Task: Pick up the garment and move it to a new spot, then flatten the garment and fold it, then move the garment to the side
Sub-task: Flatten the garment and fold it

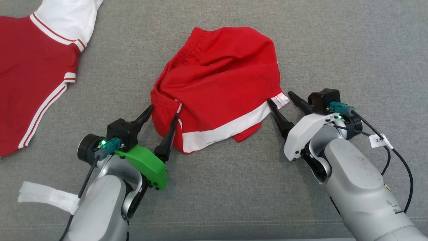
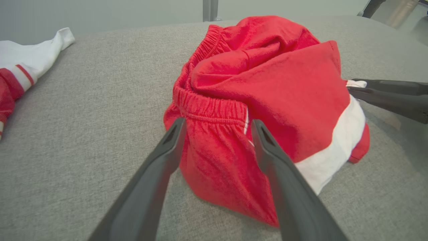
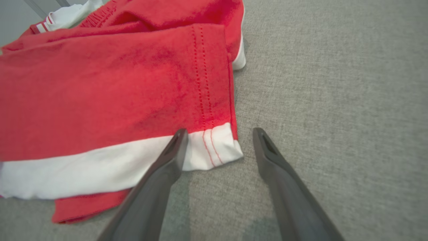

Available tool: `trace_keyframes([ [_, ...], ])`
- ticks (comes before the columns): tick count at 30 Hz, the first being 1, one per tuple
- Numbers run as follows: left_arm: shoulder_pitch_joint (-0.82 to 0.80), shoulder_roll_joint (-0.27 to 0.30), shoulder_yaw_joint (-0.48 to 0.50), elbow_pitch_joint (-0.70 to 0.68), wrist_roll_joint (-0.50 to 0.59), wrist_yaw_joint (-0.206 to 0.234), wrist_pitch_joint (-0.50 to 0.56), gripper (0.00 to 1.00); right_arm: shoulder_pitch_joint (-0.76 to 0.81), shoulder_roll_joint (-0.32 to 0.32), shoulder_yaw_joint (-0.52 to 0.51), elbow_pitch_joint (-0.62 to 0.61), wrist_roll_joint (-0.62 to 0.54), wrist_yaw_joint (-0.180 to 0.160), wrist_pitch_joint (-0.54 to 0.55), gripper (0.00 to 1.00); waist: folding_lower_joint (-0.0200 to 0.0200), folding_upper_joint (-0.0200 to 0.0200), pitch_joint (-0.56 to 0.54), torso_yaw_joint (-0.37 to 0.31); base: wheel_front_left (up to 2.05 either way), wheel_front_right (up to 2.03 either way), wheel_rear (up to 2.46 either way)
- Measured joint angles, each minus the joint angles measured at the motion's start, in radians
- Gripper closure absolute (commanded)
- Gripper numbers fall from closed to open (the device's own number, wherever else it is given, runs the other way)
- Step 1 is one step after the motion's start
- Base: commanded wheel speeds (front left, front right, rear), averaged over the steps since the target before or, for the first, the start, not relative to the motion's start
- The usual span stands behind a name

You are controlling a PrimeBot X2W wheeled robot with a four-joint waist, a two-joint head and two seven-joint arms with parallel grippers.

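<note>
A red short-sleeved shirt with white sleeves and white side stripes (image 1: 30,67) is lying spread at the far left of the grey woven fabric surface (image 1: 334,50), running off the edge of the head view. Near the bottom left, a crumpled strip of white material (image 1: 46,197) is attached to the cable at the left forearm.

The left gripper (image 1: 163,111), with a green cover behind its fingers, is pointing at the left end of the garment. Its two dark fingers are standing wide apart and clamping nothing. In the left wrist view they are straddling a bunched corner by the elastic waistband, with red cloth sitting in the gap between them.

The pair of red cotton shorts with a white band down the side (image 1: 220,80) is lying in a rumpled, half-folded heap at the middle of the surface, well apart from the shirt. The gathered waistband is curving along its left and far sides, and the white band is running along its near edge.

The right gripper (image 1: 280,97), under a white cover, is reaching the near corner of the hem. Its fingers are also spread apart and gripping nothing. In the right wrist view the white hem corner is lying between them, up against the left finger. A white paper tag (image 1: 379,140) is hanging from the black cable at the right wrist.
</note>
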Motion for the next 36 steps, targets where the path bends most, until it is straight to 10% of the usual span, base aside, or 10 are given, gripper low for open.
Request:
trace_keyframes([
  [5,-0.023,0.0,-0.035,0.032,0.014,-0.004,0.026,0.0,-0.027,-0.001,0.023,0.03,0.03,0.0,-0.002,0.0,0.0,0.0,0.006,0.001,0.0,0.0,0.0],
  [7,-0.04,0.001,-0.046,0.046,0.018,-0.005,0.034,0.0,-0.035,-0.001,0.032,0.04,0.037,0.0,-0.01,0.25,0.0,0.0,0.008,0.001,0.0,0.0,0.0],
  [8,-0.056,0.001,-0.051,0.049,0.032,-0.01,0.034,0.0,-0.046,-0.002,0.045,0.051,0.045,0.0,-0.012,0.54,0.0,0.0,0.01,-0.001,0.0,0.0,0.0],
  [14,-0.098,0.001,-0.052,0.074,0.053,-0.01,0.035,0.0,-0.066,-0.001,0.081,0.077,0.07,0.001,-0.027,1.0,0.0,0.0,0.014,-0.01,0.0,0.0,0.0],
  [36,-0.131,0.017,-0.111,0.178,0.129,-0.009,0.078,0.0,-0.119,0.003,0.168,0.16,0.159,0.003,-0.091,1.0,0.0,0.0,0.014,-0.036,0.0,0.0,0.0],
])
